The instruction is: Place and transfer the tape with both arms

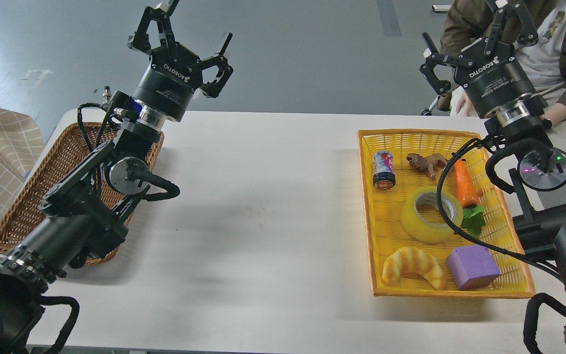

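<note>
The tape (425, 216), a wide translucent yellow roll with a grey-white core, lies flat in the middle of the yellow tray (460, 133) at the right. A black cable of my right arm crosses its right side. My left gripper (180, 34) is open and empty, raised high above the far left of the table, over the wicker basket's far end. My right gripper (474, 37) is open and empty, raised above the tray's far edge, well clear of the tape.
The tray also holds a small can (383, 169), a brown toy animal (426, 163), a carrot (465, 184), a croissant (413, 265) and a purple cube (472, 267). A wicker basket (22, 201) sits at the left. A person (548, 39) sits behind the table's far right.
</note>
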